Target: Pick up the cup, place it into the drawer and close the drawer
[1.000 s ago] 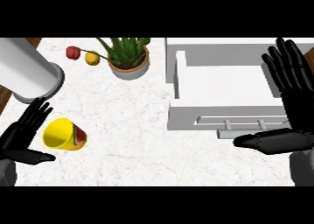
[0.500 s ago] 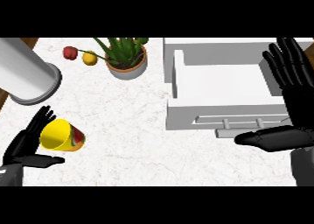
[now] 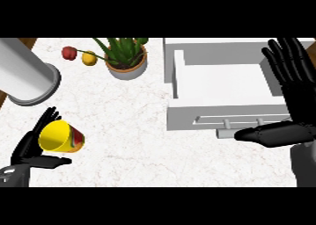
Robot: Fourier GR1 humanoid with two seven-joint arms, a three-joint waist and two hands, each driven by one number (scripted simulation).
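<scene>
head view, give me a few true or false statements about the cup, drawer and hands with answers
1. The yellow cup is at the left hand. True.
2. The cup already lies inside the drawer. False: the drawer holds no cup; the cup is over the counter, left of the drawer.
3. The drawer is pulled open. True: its white inside shows, with the handle at the front.
4. The right hand is curled round the drawer handle. False: its fingers are straight, spread over the drawer's right side.
5. A potted plant stands on the counter, left of the drawer. True.
</scene>
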